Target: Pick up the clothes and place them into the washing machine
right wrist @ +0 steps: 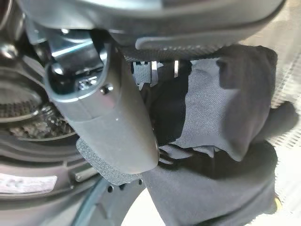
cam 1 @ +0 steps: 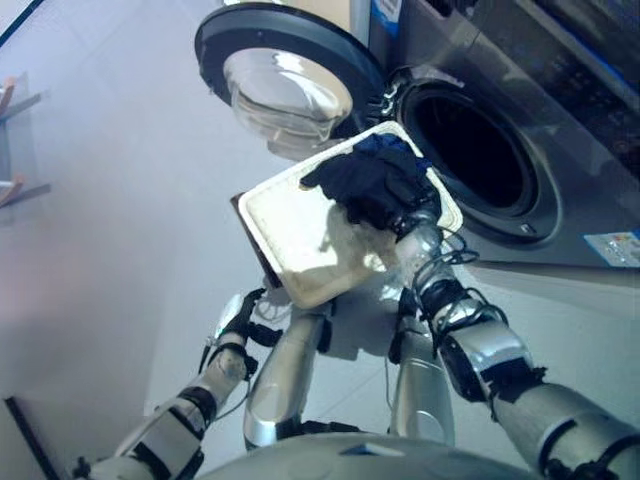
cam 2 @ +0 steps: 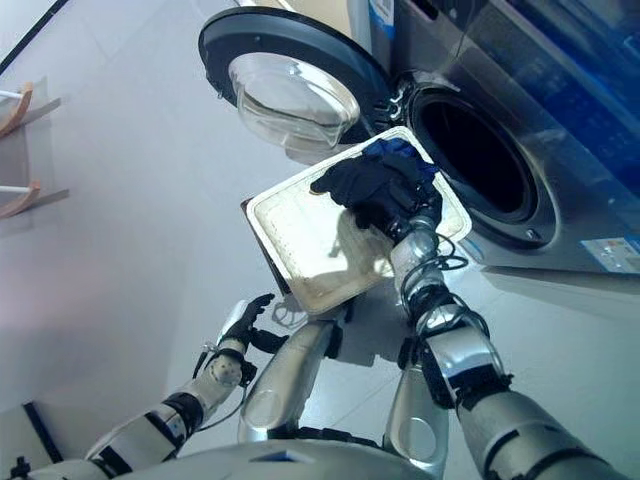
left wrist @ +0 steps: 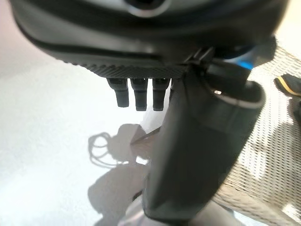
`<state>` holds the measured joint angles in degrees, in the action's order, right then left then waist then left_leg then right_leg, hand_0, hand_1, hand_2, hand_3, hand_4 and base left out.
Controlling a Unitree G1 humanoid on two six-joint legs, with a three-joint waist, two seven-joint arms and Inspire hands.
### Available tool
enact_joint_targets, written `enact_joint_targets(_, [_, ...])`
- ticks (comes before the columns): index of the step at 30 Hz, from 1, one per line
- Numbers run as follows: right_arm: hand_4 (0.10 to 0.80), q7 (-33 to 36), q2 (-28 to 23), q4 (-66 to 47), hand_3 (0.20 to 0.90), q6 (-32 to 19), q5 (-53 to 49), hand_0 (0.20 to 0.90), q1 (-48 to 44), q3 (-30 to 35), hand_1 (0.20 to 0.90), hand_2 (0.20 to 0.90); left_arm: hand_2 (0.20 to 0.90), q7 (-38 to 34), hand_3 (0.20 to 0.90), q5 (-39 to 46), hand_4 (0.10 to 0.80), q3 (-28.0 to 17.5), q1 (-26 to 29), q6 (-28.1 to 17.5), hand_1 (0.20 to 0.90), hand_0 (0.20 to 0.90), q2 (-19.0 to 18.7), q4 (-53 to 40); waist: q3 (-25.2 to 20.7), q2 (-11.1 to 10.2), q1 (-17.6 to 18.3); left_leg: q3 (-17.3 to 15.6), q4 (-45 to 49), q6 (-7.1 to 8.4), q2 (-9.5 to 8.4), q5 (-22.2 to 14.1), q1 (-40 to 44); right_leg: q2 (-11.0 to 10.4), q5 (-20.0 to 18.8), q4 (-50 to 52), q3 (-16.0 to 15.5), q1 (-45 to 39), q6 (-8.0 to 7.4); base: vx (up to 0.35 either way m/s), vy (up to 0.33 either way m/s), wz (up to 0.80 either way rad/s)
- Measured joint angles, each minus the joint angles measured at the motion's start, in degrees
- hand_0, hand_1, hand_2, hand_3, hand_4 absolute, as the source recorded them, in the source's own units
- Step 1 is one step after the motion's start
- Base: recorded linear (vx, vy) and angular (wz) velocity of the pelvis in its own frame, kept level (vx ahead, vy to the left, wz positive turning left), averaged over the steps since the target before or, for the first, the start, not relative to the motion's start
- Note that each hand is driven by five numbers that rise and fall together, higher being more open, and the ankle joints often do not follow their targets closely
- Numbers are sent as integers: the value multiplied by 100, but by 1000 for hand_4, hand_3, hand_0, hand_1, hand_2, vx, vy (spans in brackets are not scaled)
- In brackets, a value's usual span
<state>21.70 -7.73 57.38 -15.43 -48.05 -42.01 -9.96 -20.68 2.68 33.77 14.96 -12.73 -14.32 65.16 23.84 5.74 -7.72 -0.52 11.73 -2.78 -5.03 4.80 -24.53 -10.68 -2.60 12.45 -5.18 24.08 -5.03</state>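
Note:
A heap of dark clothes [cam 1: 362,178] lies in the far corner of a white woven basket [cam 1: 290,235], right in front of the washing machine's open drum [cam 1: 475,150]. My right hand [cam 1: 405,212] rests on the heap. In the right wrist view its thumb [right wrist: 117,127] and curled fingers pinch a bunched fold of the dark cloth [right wrist: 221,108]. My left hand [cam 2: 243,322] hangs low at the left, away from the basket, with relaxed fingers and nothing in it.
The washer's round glass door [cam 1: 285,85] is swung wide open to the left of the drum, just beyond the basket. A dark stand [cam 1: 252,232] shows under the basket's left edge. A light rack [cam 1: 15,140] stands far left on the pale floor.

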Motion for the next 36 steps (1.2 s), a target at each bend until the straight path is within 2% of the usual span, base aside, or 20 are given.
enact_joint_targets(4, [400, 129, -102, 19, 300, 177, 627, 300, 28, -292, 300, 300, 900, -2, 900, 21, 800, -109, -1, 6, 900, 900, -5, 165, -16, -30, 24, -13, 14, 6, 5, -10, -4, 14, 1, -35, 2, -1, -3, -12, 0, -2])
enact_joint_targets(5, [493, 155, -111, 74, 439, 249, 857, 439, 14, -374, 439, 439, 900, -3, 900, 25, 800, -111, -8, 15, 900, 900, -11, 217, -34, -53, 25, -16, 16, 7, 8, -16, -4, 16, 1, -36, 4, 2, -3, 0, 0, 0])
enact_joint_targets(6, [800, 185, -104, 271, 900, 355, 1192, 900, -81, -523, 900, 900, 900, -7, 900, 64, 800, -113, -36, 16, 900, 900, -34, 256, -64, -100, 29, -16, 22, 10, 15, -21, -12, 25, -1, -35, 6, 3, -2, -18, -20, -3])
enact_joint_targets(8, [800, 219, -112, 629, 900, 623, 1759, 900, -272, -854, 900, 900, 900, -11, 900, 68, 800, -212, -65, 25, 900, 900, -55, 337, -125, -205, 14, -26, 97, 25, 44, -71, -50, 47, -1, -39, 4, 13, -1, 0, 0, 0])
enact_joint_targets(10, [800, 242, -76, 831, 900, 806, 2242, 900, -374, -912, 900, 900, 900, -23, 900, 68, 800, -232, -91, 24, 900, 900, -84, 340, -210, -277, -13, -21, 173, 31, 74, -104, -129, 68, -3, -37, -8, 40, 1, 0, 0, 0])
enact_joint_targets(17, [800, 441, -280, 1742, 900, 1200, 4151, 900, -1002, -1702, 900, 900, 900, -160, 900, -54, 800, -229, -67, -1, 900, 900, -152, 295, -223, -288, -91, 83, 313, 46, 104, -155, -264, 98, -8, -47, -90, 50, 11, -8, -22, 6])
enact_joint_targets(27, [800, 400, -596, 2589, 900, 1604, 5443, 900, -1635, -2243, 900, 900, 900, -219, 900, -191, 800, -214, 32, 5, 900, 900, -239, 236, -233, -268, -475, 238, 437, 58, 99, -148, -710, 81, -21, -39, -263, 350, 28, -14, -19, 7])
enact_joint_targets(32, [800, 367, -762, 2735, 900, 1690, 5652, 900, -1855, -2280, 900, 900, 900, -217, 900, -219, 800, -183, 275, 6, 900, 900, -187, 158, -188, -126, -629, 389, 490, 91, 81, -116, -1021, 63, -15, 34, -424, 587, 25, 20, -26, 13])
enact_joint_targets(36, [800, 274, -987, 2815, 900, 1704, 5650, 900, -2037, -2300, 900, 900, 900, -218, 900, -223, 800, -173, 456, 0, 900, 900, -120, 80, -62, 123, -707, 504, 492, 139, 15, -43, -1174, -3, 61, 291, -500, 800, 6, -41, -20, 15])
